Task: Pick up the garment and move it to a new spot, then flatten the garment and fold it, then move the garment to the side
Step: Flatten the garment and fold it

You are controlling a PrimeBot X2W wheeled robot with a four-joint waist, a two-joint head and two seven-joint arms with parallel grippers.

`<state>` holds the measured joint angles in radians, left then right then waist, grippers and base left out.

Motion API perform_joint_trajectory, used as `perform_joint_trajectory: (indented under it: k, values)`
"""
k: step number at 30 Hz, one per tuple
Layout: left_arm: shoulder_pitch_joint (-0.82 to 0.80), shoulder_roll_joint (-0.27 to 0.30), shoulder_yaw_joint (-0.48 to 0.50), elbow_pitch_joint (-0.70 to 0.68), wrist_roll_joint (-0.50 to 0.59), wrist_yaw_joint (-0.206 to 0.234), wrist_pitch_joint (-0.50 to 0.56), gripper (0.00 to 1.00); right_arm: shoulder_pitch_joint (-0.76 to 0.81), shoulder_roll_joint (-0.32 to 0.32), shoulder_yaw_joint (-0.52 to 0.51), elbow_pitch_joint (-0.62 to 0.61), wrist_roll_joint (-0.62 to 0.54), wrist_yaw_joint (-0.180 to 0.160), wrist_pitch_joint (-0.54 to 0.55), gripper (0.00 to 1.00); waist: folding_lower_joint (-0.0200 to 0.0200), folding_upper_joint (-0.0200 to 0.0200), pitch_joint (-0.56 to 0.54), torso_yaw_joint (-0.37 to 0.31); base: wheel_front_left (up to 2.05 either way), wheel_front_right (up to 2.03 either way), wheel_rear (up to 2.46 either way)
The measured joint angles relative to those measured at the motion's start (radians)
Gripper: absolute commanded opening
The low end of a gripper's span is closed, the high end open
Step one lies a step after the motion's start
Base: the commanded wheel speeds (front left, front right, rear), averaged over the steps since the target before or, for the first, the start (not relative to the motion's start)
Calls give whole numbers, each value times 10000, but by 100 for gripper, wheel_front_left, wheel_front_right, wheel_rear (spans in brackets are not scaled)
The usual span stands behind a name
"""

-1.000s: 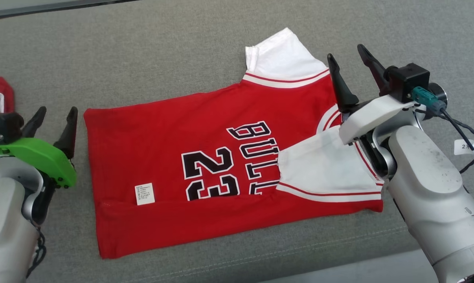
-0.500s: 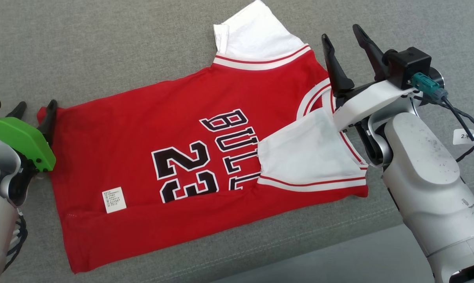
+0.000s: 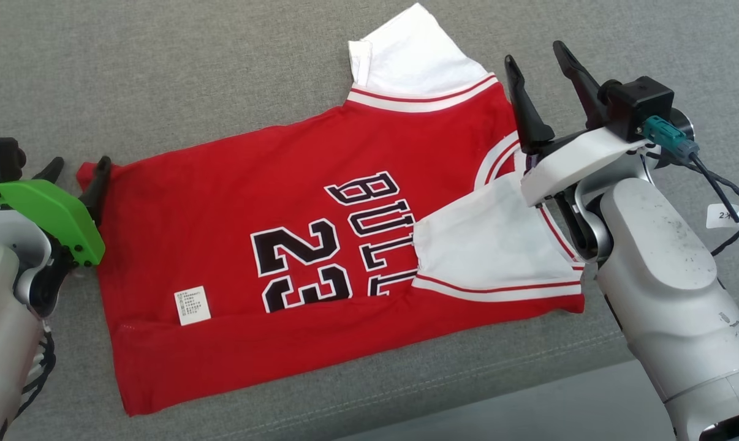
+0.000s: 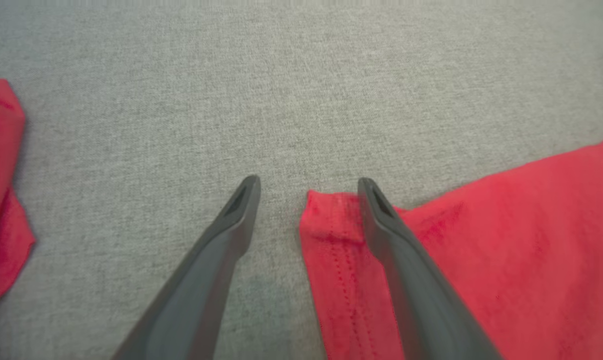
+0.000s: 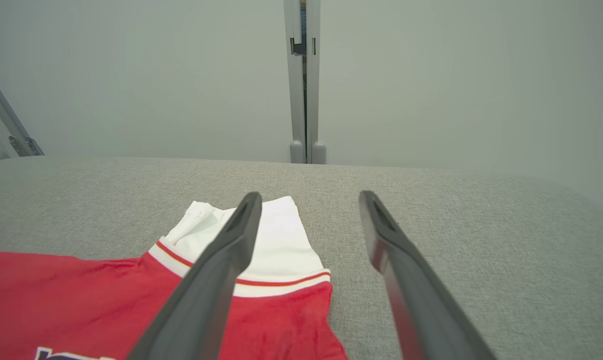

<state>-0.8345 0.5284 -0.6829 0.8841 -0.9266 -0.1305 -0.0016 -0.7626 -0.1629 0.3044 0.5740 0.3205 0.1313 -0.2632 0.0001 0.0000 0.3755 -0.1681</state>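
On the grey bench (image 3: 222,73), near its front edge, the jersey (image 3: 253,184) lies half-folded, my left claw (image 3: 80,162) spread over its hem corner (image 4: 331,215) ready to pinch, my right claw (image 3: 534,52) empty and agape.

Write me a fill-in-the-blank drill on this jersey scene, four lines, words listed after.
The jersey is mostly ____.
Its sleeves are ____.
The number printed on it is ____.
The left end effector and the right end effector both have jaws that are ____.
Missing words: red; white; 23; open.
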Motion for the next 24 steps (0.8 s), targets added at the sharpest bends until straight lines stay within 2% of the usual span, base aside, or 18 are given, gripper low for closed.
perform_joint_trajectory:
  k: [6, 16, 17, 18, 19, 24]
  values:
    - [3, 0, -217, -295, -397, 0, -127, 100, 8, 0, 15, 56, 0, 0, 0, 100, 0, 0, -104, 147, 0, 0, 0]
    - [2, 61, -711, -182, -1030, 0, 297, 100, 1, 54, 109, 140, 19, 0, 0, 100, 0, 0, -104, 126, 0, 0, 0]
    - [2, 58, -748, -163, -1122, 2, 353, 78, 0, 52, 109, 140, 19, 0, 0, 100, 0, 0, -94, 117, 0, 0, 0]
    - [2, 56, -763, -165, -1221, 0, 357, 43, -1, 50, 109, 138, 19, 0, 0, 100, 0, 0, -83, 110, 0, 0, 0]
    - [2, 54, -790, -169, -1298, 0, 360, 0, -1, 50, 107, 138, 19, 0, 0, 100, -1, 0, -72, 105, 0, 0, 0]
    - [-58, 54, -1014, -353, -1344, 0, 13, 0, -49, -17, 128, 257, 15, 0, 0, 100, -1, 0, -34, 182, 0, 0, 0]
